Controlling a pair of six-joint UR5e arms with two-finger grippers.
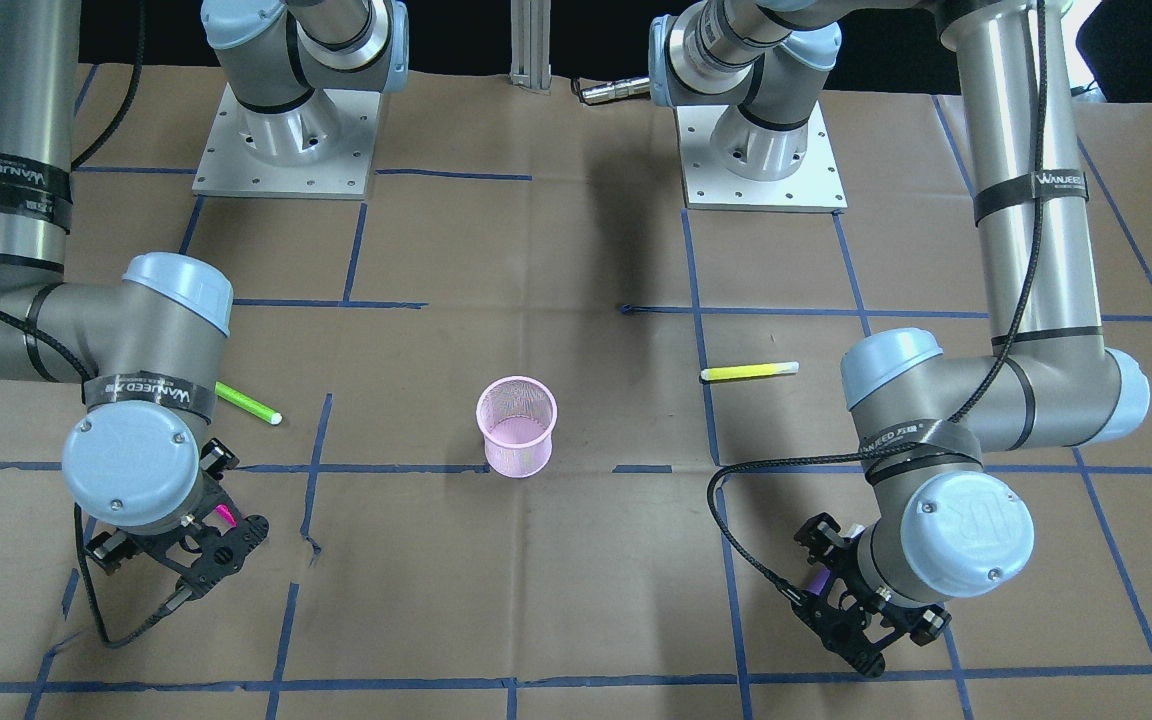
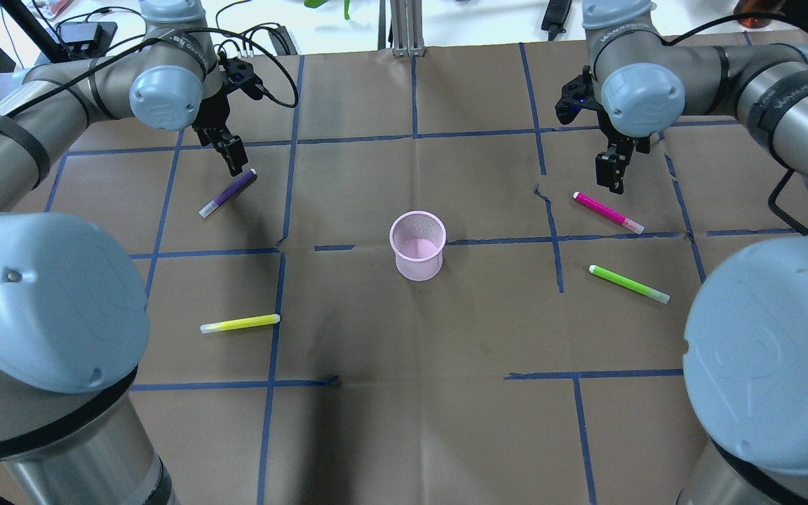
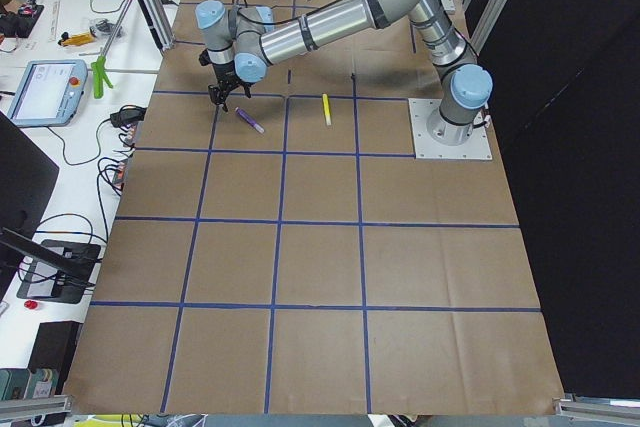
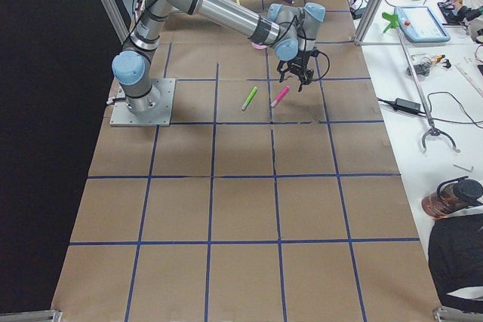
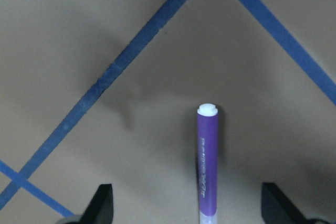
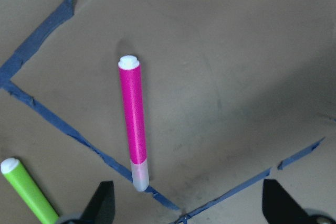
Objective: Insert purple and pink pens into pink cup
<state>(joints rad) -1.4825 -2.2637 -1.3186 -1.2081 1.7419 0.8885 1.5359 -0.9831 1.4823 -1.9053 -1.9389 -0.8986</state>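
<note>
The pink mesh cup [image 2: 416,245] stands upright and empty at the table's middle, also in the front view [image 1: 516,425]. The purple pen [image 2: 229,193] lies flat to its far left. My left gripper [image 2: 234,158] hovers open just above its far end; the left wrist view shows the purple pen [image 5: 207,166] between the spread fingers [image 5: 102,205]. The pink pen [image 2: 607,212] lies flat to the cup's far right. My right gripper [image 2: 613,179] hovers open over it; the right wrist view shows the pink pen [image 6: 134,119] ahead of the spread fingers [image 6: 102,203]. Neither gripper touches a pen.
A yellow pen [image 2: 240,323] lies near left of the cup. A green pen [image 2: 628,283] lies to the right, just nearer than the pink pen, and shows in the right wrist view [image 6: 29,190]. The brown paper cover [image 2: 404,393] bears blue tape lines.
</note>
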